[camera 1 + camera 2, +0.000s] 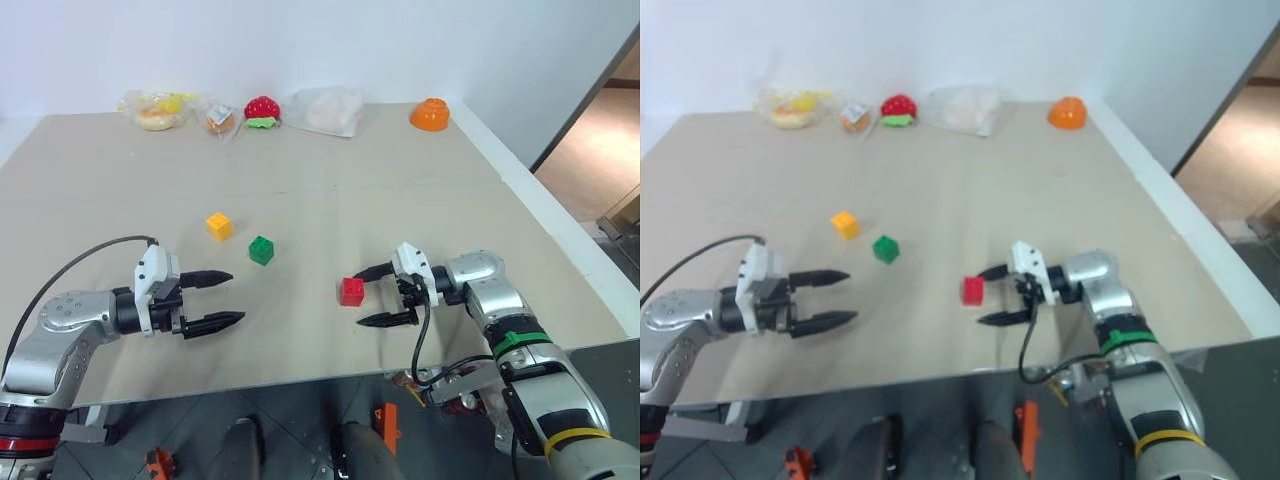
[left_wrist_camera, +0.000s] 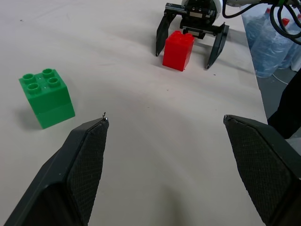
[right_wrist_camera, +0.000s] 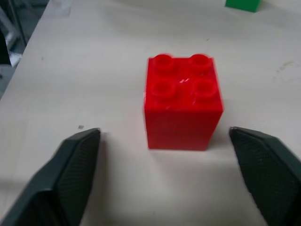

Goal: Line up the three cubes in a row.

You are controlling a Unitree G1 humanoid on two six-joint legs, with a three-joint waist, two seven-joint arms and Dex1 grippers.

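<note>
Right tool [image 1: 372,296] spread, apparently clear of upright red cube [image 1: 352,291].

Three studded cubes on the table [image 1: 300,200]: one red cube [image 1: 352,291], one green cube [image 1: 261,250], one yellow-orange cube [image 1: 219,226]. Along the far edge, one red strawberry toy [image 1: 262,110], one orange bowl [image 1: 430,115], three clear bags: one with yellow contents [image 1: 157,109], one small [image 1: 219,119], one whitish [image 1: 326,110]. Two grippers over the tabletop, left gripper [image 1: 225,299] and right gripper [image 1: 374,296], two black fingers each.
</note>
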